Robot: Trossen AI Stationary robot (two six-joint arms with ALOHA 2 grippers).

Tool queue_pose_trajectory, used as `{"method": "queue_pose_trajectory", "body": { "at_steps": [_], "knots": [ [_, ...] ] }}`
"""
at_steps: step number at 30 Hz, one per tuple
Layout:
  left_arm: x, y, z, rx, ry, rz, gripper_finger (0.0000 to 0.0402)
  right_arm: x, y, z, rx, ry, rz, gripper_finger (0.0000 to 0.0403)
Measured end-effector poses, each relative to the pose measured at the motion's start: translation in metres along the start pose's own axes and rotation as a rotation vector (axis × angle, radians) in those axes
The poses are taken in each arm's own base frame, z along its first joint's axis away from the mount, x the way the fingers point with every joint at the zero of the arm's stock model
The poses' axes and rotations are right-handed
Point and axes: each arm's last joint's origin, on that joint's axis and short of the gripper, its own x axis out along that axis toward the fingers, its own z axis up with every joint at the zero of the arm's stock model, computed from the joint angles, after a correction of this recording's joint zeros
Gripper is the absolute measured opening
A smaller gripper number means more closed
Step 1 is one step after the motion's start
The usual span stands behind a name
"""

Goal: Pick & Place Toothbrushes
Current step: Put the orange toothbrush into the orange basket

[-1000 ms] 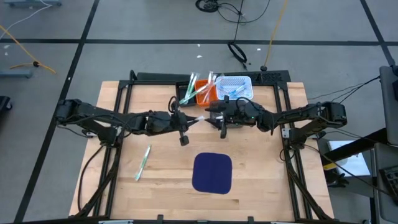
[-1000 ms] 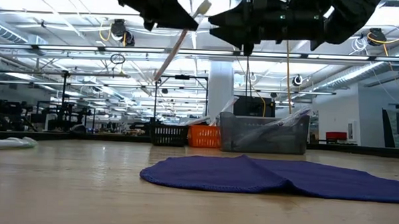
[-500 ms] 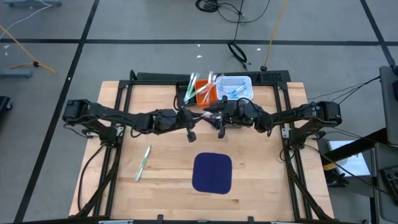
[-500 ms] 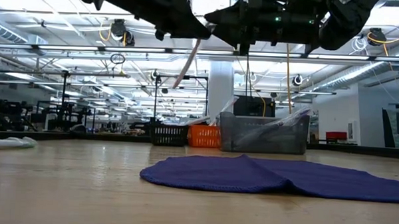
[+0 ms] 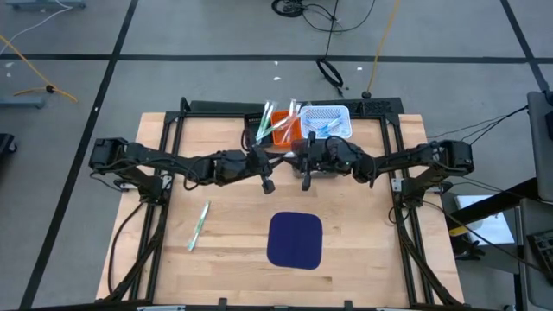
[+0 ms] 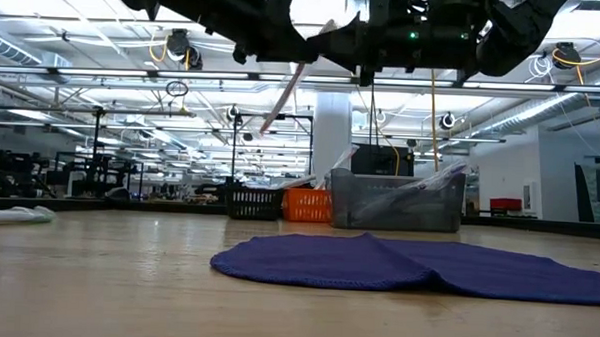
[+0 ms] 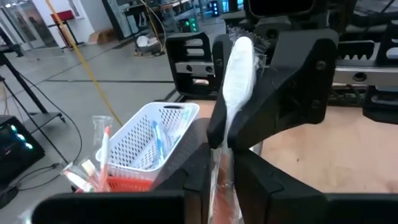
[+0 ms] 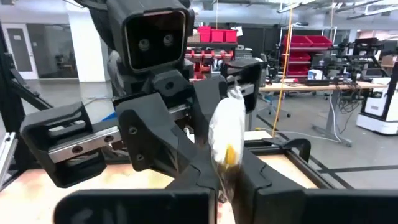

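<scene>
A wrapped toothbrush (image 6: 283, 93) is held high over the middle of the table, between my two grippers, which meet tip to tip. Its white wrapped head (image 7: 239, 68) points up and its pinkish handle slants down. My left gripper (image 5: 275, 162) comes from the table's left and is opening to let go of it. My right gripper (image 5: 294, 161) comes from the right and is shut on it. A light green toothbrush (image 5: 199, 225) lies flat on the wood at the near left. More toothbrushes stick out of the orange bin (image 5: 281, 130) and lie in the white basket (image 5: 327, 121). My left gripper is loosening its two fingers around the toothbrush's handle (image 7: 221, 183), coming in level from the table's left. The toothbrush is clear of the table and slants, its free lower end (image 6: 268, 125) hanging below the fingers. My right gripper pinches the toothbrush just below its wrapped head (image 8: 226, 163) between its two fingers (image 7: 280, 106), coming in about level from the table's right. The head stands up above the fingers.
A dark blue mat (image 5: 295, 239) lies flat near the table's front centre, below the grippers. The orange bin and white basket stand at the far edge, just behind both grippers. Black frame rails (image 5: 164, 130) run along the table's sides.
My left gripper has carried the toothbrush toward the table's right, up to my right gripper, and a little down. My right gripper has shut on the toothbrush's upper part. The toothbrush stays slanted and clear of the table.
</scene>
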Motion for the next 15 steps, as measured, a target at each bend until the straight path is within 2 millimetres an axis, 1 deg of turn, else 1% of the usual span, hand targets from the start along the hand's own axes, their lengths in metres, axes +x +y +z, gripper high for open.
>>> {"method": "queue_pose_trajectory", "body": {
  "at_steps": [5,12,15],
  "knots": [
    [0.000,0.001,-0.001,0.009,0.009,0.021,0.0066,-0.001,-0.011,0.000,0.003,-0.001,-0.028,0.0004],
    [-0.001,0.005,-0.008,0.123,0.100,0.180,0.0067,-0.002,-0.027,-0.001,0.012,0.012,-0.077,0.0004],
    [-0.002,0.007,-0.012,0.156,0.152,0.258,0.0067,-0.004,-0.040,-0.003,0.009,0.031,-0.120,0.0004]
  ]
}}
